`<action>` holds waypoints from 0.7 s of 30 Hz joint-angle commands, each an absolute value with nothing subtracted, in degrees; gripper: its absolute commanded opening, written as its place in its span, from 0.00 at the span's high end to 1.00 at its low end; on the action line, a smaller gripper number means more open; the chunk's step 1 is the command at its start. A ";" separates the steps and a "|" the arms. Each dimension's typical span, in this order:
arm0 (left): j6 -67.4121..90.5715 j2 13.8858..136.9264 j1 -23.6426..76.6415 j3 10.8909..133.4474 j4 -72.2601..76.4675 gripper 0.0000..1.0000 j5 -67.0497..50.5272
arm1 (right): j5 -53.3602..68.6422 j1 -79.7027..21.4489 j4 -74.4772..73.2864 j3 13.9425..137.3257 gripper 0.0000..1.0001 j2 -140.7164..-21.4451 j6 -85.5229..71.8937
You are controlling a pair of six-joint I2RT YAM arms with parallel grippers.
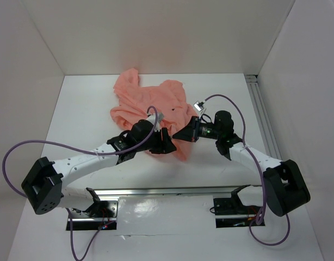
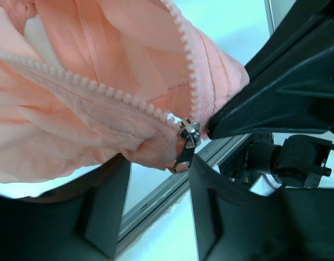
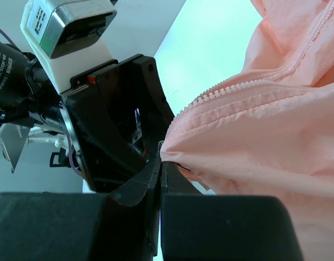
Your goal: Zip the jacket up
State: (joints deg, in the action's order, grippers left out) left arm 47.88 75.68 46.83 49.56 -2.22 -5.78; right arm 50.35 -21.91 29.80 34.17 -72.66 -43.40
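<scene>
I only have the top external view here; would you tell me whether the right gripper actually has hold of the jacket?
Observer: Yes. In the right wrist view, the right gripper is shut on an edge of the jacket.
Operator: Thank you. Where is the slider?
Observer: The left wrist view shows the slider where the two tooth rows meet; beyond it they lie spread apart, unzipped.
Operator: Is the left gripper holding the pull?
Observer: No. The left gripper is open, and the pull tab hangs free beside it.
</scene>
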 commanded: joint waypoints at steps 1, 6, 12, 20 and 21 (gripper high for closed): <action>46.14 76.20 47.20 51.42 1.05 0.44 -4.04 | 50.19 -21.62 29.79 35.07 1.00 -70.40 -42.19; 46.14 76.20 47.20 51.42 1.66 0.49 -4.04 | 50.19 -21.62 29.79 35.07 1.00 -70.40 -42.19; 46.66 76.73 47.20 51.42 2.20 0.60 -5.10 | 50.19 -21.62 29.79 35.07 1.00 -70.40 -42.19; 46.67 76.20 47.20 53.53 -2.01 0.82 -5.10 | 49.66 -21.62 29.27 35.07 1.00 -70.40 -42.19; 46.67 76.20 47.20 54.31 -2.80 0.82 -5.10 | 49.66 -21.62 29.27 35.07 1.00 -70.40 -41.58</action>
State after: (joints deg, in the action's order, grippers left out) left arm 46.76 76.42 46.83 50.76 -2.15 -4.75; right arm 49.93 -21.91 29.10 34.17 -72.18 -43.29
